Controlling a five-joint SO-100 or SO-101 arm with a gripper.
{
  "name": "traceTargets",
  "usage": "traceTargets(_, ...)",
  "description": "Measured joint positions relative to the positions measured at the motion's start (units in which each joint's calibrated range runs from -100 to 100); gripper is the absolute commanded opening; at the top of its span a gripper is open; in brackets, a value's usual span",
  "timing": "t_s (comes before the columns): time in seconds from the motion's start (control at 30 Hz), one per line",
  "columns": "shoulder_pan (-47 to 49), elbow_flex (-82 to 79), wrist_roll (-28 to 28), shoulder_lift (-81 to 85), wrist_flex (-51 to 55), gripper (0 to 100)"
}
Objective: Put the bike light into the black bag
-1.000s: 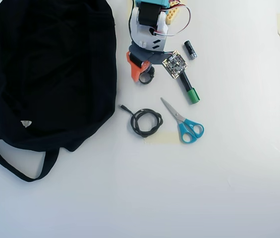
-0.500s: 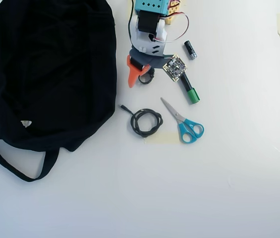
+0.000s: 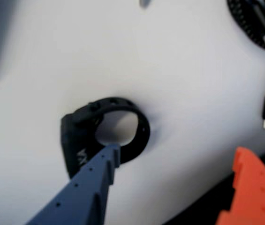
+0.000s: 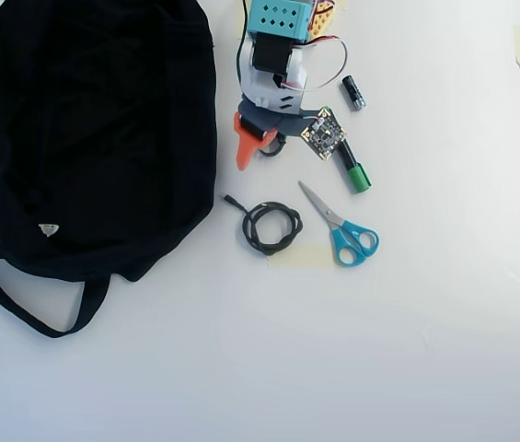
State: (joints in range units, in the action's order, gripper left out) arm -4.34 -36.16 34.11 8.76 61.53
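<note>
Edging slightly down the overhead view over the last second, the gripper (image 4: 258, 145) now has its jaws spread wide on either side of the bike light (image 3: 105, 131). In the wrist view the blue finger's tip sits at the edge of the strap ring, the orange finger well off to the right. The bike light lies on the white surface (image 4: 407, 322), just right of the black bag (image 4: 85, 129) and not yet lifted. The coiled cable (image 4: 271, 226) lies farther from the black bag's top, beside the scissors (image 4: 342, 226). By my reading, the grasp is being lined up; closing comes next.
</note>
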Motion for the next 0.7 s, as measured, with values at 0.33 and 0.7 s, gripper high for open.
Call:
traceTargets(0.33, 0.0, 4.2, 0.0, -8.4, 0.0, 31)
traceTargets(0.7, 0.4, 2.8, 0.0, -11.2, 0.0, 31)
